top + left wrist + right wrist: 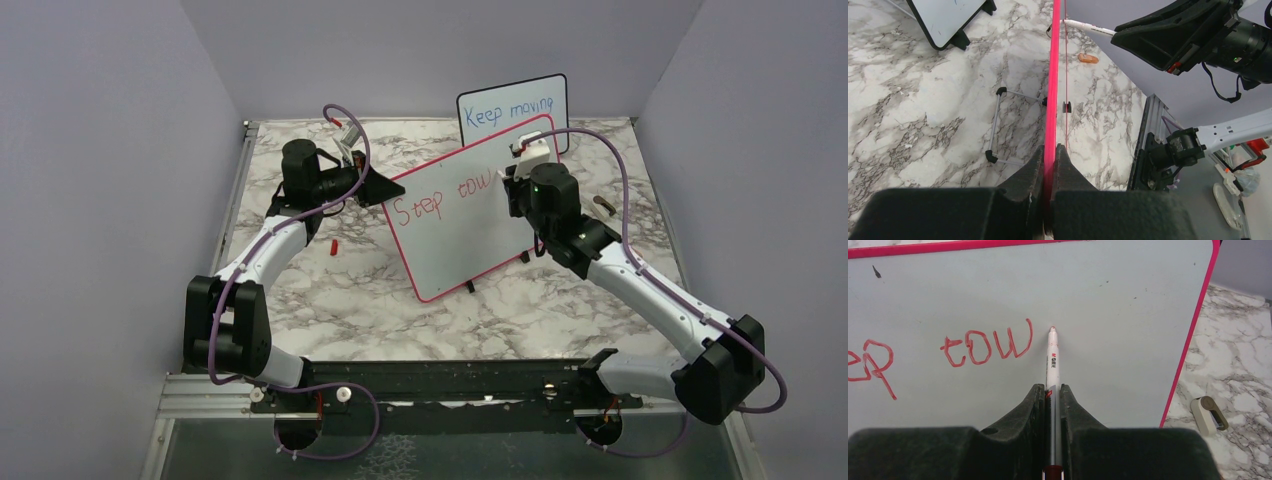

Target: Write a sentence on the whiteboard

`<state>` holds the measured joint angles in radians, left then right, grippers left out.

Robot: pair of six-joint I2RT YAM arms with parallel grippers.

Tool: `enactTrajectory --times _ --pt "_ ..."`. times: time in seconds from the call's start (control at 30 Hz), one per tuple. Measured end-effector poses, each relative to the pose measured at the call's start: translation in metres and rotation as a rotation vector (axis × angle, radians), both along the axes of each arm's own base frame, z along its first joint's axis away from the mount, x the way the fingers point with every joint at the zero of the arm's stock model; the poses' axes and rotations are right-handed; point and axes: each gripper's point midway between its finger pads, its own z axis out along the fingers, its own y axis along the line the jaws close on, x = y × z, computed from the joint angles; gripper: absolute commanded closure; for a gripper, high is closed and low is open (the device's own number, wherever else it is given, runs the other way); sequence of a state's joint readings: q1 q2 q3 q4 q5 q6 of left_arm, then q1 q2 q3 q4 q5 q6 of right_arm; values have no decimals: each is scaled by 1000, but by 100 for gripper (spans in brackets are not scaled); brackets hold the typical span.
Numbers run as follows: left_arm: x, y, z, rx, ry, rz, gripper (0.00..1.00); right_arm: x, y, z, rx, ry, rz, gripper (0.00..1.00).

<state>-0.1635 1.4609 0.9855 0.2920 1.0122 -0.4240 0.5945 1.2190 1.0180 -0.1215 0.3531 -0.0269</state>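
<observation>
Right hand [1052, 388] clamped on marker [1052, 359], tip beside the sentence [985, 346]; left hand [1049, 149] pinches whiteboard [1052, 75] edge

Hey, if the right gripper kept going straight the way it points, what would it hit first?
The whiteboard. The marker clamped in the right gripper points at its white face, just right of the red sentence; the tip looks at or almost on it, though depth is unclear.
</observation>
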Motion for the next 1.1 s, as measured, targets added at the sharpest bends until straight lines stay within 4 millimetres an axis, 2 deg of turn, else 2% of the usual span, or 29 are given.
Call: enactTrajectory --times 1.1 --pt "2 1 -2 1 8 3 100 0 10 1 25 2 58 100"
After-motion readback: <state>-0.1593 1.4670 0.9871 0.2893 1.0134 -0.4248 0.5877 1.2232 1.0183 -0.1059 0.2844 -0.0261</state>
